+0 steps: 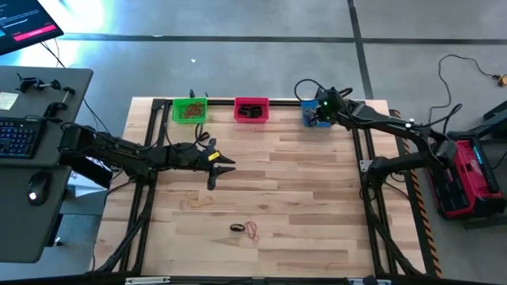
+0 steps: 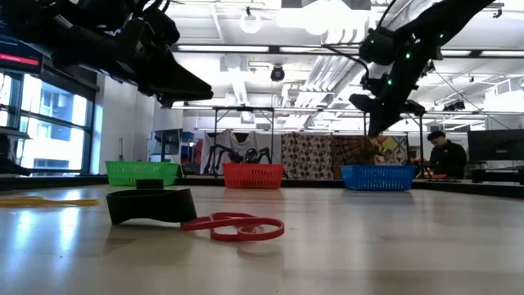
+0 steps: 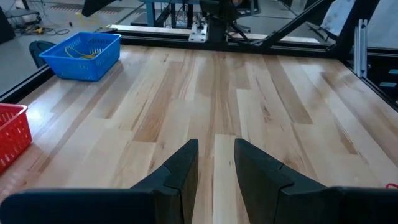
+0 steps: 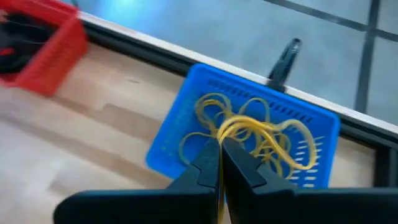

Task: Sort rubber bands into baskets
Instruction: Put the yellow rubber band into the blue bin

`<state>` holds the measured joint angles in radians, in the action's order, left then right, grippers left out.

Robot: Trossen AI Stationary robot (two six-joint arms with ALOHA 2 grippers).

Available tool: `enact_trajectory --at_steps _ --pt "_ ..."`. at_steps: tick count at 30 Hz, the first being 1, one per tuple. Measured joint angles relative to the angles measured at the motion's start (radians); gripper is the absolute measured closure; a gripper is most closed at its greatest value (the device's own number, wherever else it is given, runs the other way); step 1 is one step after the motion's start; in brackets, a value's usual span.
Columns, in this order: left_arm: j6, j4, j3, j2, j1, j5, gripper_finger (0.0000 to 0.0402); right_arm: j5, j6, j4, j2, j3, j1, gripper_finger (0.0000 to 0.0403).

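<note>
L gripper hovers over the table's left-middle, fingers a little apart w/ nothing between them – left wrist view shows bare wood through the gap. Just toward the near edge from it lies a tan band; further on, nearer the front centre, a black band and a red band lie touching. All three sit closer to the L arm than the R, so L looks like the one to take them, moving toward the near edge from where the jaws are now. Tan loop's long axis runs roughly across the table.

Along the far edge: green basket w/ brownish bands inside, red basket w/ dark ones, blue basket at the right.

R gripper hangs directly above the blue basket, jaws clenched. Yellow bands are heaped inside right under the tips; one strand runs up to the tips, but can't tell whether it's pinched or just lying behind them. If held, the release is straight down – basket already lies below the jaws
</note>
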<state>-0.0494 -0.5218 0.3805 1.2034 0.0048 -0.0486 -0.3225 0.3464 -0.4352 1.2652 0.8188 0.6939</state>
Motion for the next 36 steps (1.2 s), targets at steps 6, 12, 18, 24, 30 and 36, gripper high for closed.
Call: enact_trajectory --at_steps 6,12,18,24,30,36 --pt "0.000 0.001 0.000 0.000 0.000 0.000 0.0307 0.024 -0.023 0.038 0.076 0.000 0.083 0.0403" --pt "0.000 0.001 0.000 0.000 0.000 0.000 0.0307 0.050 0.039 0.089 0.180 0.000 0.169 0.0403" --pt "0.000 0.001 0.000 0.000 0.000 0.000 0.0307 0.096 0.059 0.134 0.278 0.000 0.221 0.0403" --pt "0.000 0.001 0.000 0.000 0.000 0.000 0.0307 0.147 0.033 0.160 0.305 0.000 0.225 0.0381" --pt "0.004 0.004 0.000 0.000 0.000 0.000 0.0307 0.152 0.004 0.121 0.304 0.037 0.222 0.0305" --pt "-0.006 0.009 0.000 0.000 0.000 -0.002 0.0307 0.158 -0.021 -0.052 0.302 0.169 0.196 0.0239"
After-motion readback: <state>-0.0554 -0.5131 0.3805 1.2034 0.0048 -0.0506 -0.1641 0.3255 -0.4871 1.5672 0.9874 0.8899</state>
